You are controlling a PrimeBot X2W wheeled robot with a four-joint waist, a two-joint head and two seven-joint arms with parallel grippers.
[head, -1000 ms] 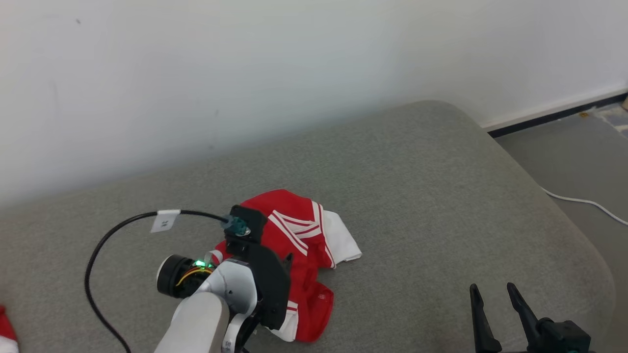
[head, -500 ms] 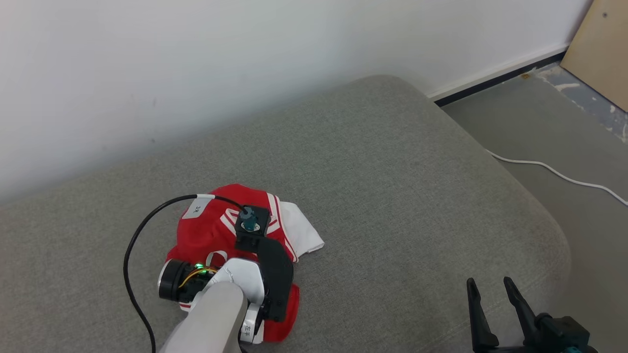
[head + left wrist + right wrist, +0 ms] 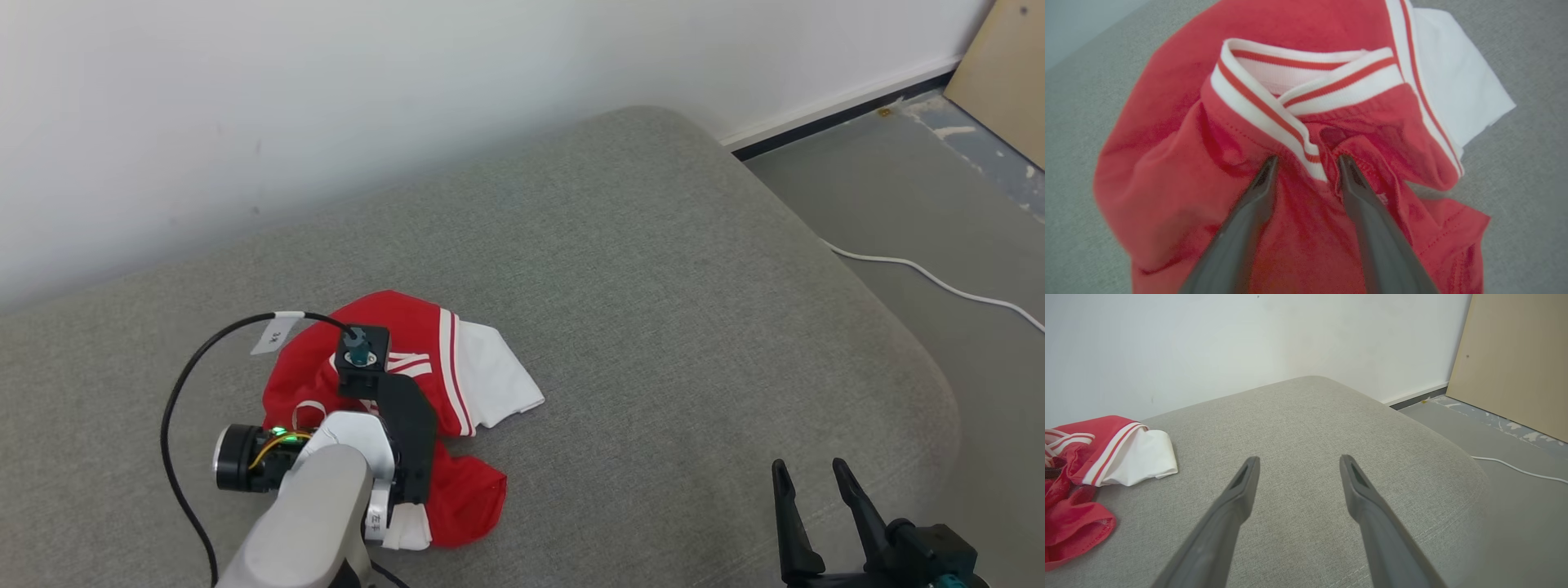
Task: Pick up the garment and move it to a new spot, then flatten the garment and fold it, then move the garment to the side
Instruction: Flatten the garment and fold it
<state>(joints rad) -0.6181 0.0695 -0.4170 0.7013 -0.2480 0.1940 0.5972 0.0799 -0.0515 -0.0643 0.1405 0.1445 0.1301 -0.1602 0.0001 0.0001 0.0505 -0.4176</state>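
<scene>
The garment (image 3: 424, 335) is a red top with a white, red-striped collar and a white sleeve (image 3: 490, 376). It lies crumpled on the grey cushion, left of centre in the head view. My left arm (image 3: 326, 506) reaches down onto it from above. In the left wrist view my left gripper (image 3: 1306, 161) presses into the red fabric (image 3: 1298, 36), jaws apart, with the end of the striped collar (image 3: 1274, 110) between the fingertips. My right gripper (image 3: 804, 474) hovers open over bare cushion at the lower right, well away from the garment (image 3: 1106, 428). Nothing is between its fingers (image 3: 1296, 461).
The grey cushion (image 3: 653, 286) runs back to a white wall and rounds off at its right edge. Beyond that edge is grey floor with a white cable (image 3: 939, 282) and a leaning wooden board (image 3: 1008, 73). A black cable (image 3: 188, 367) loops from my left wrist.
The head view has shifted to the right. My left gripper has moved left across the garment onto the collar, and its jaws have narrowed a little. The right gripper has stayed open.
</scene>
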